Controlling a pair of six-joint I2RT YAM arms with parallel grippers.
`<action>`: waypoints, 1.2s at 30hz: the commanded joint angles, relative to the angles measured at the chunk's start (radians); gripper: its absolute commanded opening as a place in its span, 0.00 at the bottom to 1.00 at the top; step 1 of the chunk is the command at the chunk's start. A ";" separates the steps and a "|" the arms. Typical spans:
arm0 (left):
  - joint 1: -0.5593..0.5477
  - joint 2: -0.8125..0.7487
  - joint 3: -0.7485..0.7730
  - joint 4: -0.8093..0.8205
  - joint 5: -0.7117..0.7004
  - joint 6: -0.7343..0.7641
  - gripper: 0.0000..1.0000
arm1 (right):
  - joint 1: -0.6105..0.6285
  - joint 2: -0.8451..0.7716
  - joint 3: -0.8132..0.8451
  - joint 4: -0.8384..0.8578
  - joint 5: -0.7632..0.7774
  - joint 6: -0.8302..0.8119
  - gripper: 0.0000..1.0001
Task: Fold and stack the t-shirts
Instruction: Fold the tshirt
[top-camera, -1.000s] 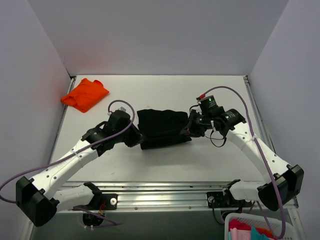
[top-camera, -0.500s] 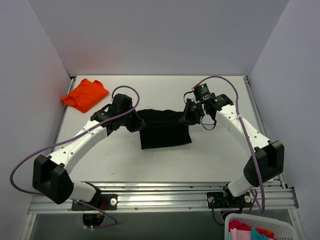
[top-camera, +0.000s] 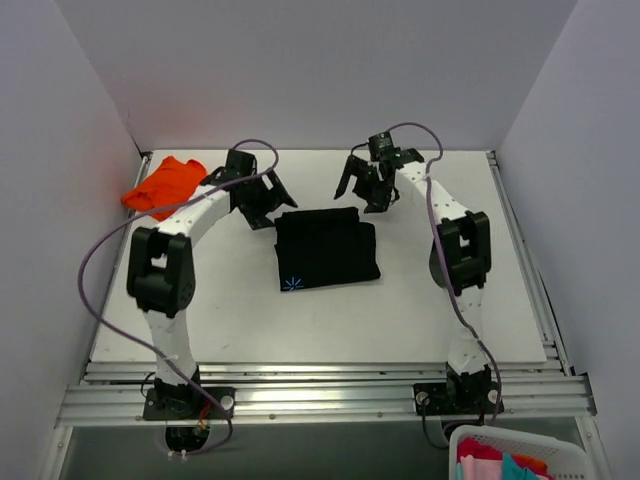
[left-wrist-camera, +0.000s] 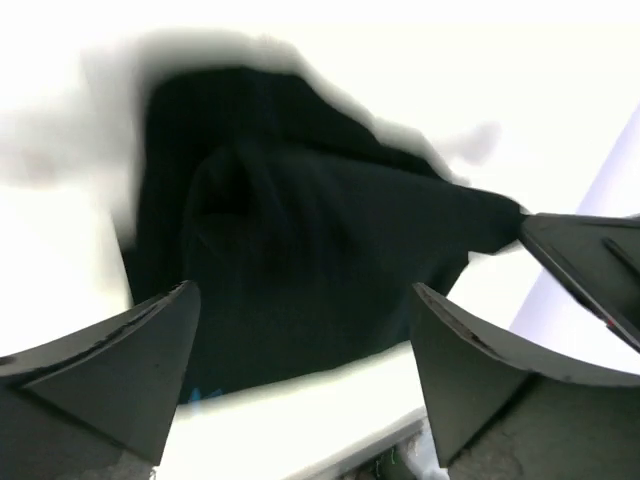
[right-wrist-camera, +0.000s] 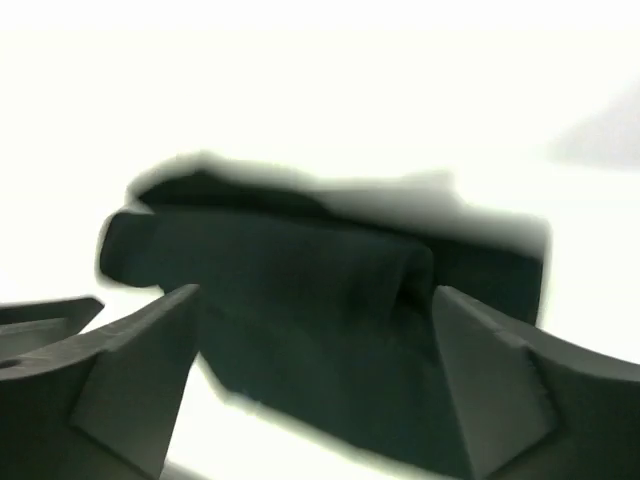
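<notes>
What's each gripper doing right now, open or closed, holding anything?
Left gripper: open, holding nothing, at the far edge of the black shirt.
Right gripper: open, holding nothing, at the same edge.

Unreadable blue mark (top-camera: 292, 284) on black t-shirt (top-camera: 330, 248)

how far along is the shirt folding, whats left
Done: the black shirt lies folded in an uneven rectangle in the middle, and the orange shirt sits folded at the far left corner. In hand: nothing; the left gripper and right gripper hang open by the black shirt's far edge. Left: stacking, since the two shirts lie well apart.
</notes>
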 joint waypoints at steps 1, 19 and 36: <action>0.068 0.226 0.275 -0.015 0.040 0.145 0.94 | -0.054 0.227 0.321 -0.112 0.149 -0.023 1.00; 0.171 -0.047 0.083 -0.092 0.022 0.248 0.94 | -0.170 -0.259 -0.152 0.012 0.166 -0.075 1.00; 0.135 -0.056 -0.571 0.566 0.246 0.076 0.94 | -0.225 -0.550 -0.339 -0.098 0.127 -0.128 1.00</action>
